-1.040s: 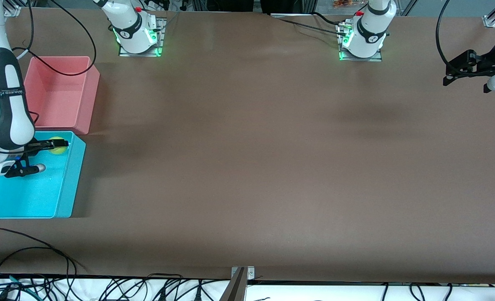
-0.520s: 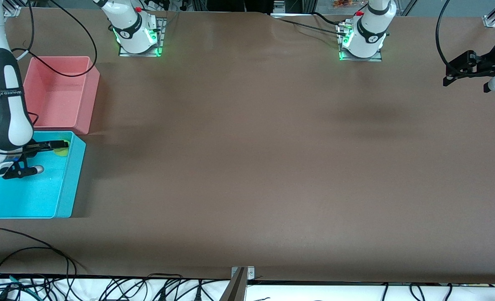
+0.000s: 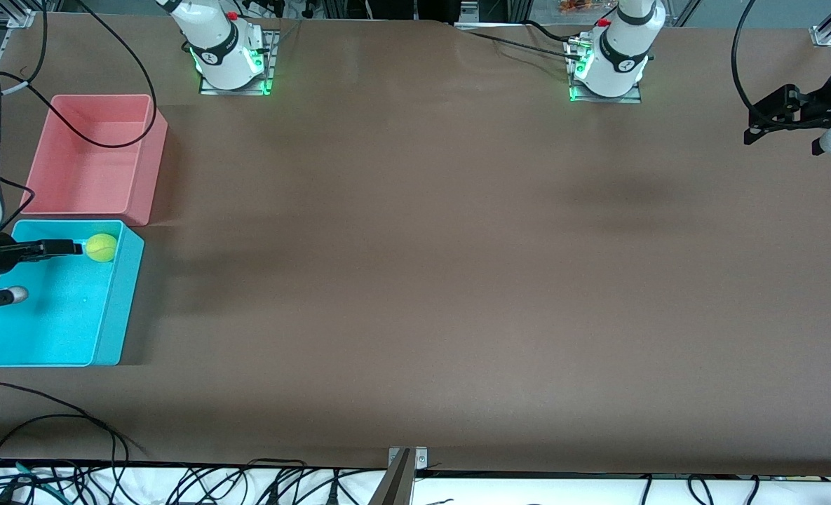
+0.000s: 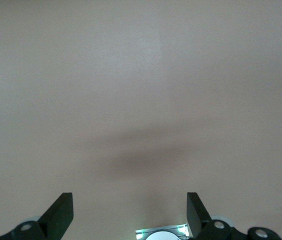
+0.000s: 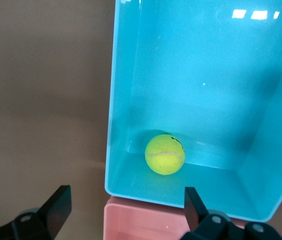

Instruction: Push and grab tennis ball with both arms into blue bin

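Note:
The tennis ball (image 3: pixel 101 247) (image 5: pixel 165 154) lies loose on the floor of the blue bin (image 3: pixel 117 301) (image 5: pixel 131 85), in the corner next to the pink bin. My right gripper (image 3: pixel 64 247) (image 5: pixel 126 200) hangs open over the blue bin, beside the ball and not touching it, with nothing between its fingers. My left gripper (image 3: pixel 753 132) (image 4: pixel 130 205) waits open and empty above bare table at the left arm's end.
A pink bin (image 3: pixel 85 158) (image 5: pixel 146 222) stands against the blue bin, farther from the front camera, with a black cable (image 3: pixel 106 144) drooping over it. Both arm bases (image 3: pixel 229 59) stand along the back edge. Loose cables (image 3: pixel 71 421) lie by the front edge.
My right gripper opened and let the tennis ball drop to the bin floor, then drew back toward the table's end. The left arm has not moved.

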